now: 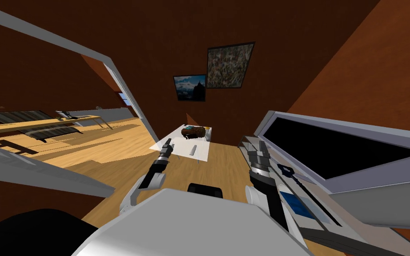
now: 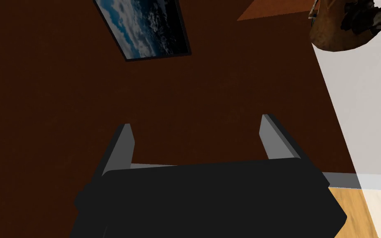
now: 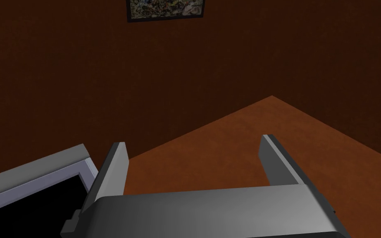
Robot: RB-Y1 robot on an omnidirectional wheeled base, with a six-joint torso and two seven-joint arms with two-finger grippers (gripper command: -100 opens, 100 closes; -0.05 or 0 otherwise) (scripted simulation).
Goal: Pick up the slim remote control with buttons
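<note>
Remote control [image 1: 193, 150] lying flat on white tabletop [image 1: 202, 154], toward near edge, long axis running near-to-far, far end leaning slightly right. Brown lumpy object [image 1: 194, 131] sitting at far end. Left gripper [image 2: 196, 126] hovering at tabletop's left edge, fingers spread, empty; its wrist view catching tabletop's edge and brown object. Right gripper [image 3: 194, 144] hanging right of tabletop, fingers spread, empty.

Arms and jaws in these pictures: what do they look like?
The left arm and right arm have white shells and dark, banded forearms. The left's jaws rise from a black box, the right's from a grey one; each pair is two thin, light grey, blade-like fingers.
</note>
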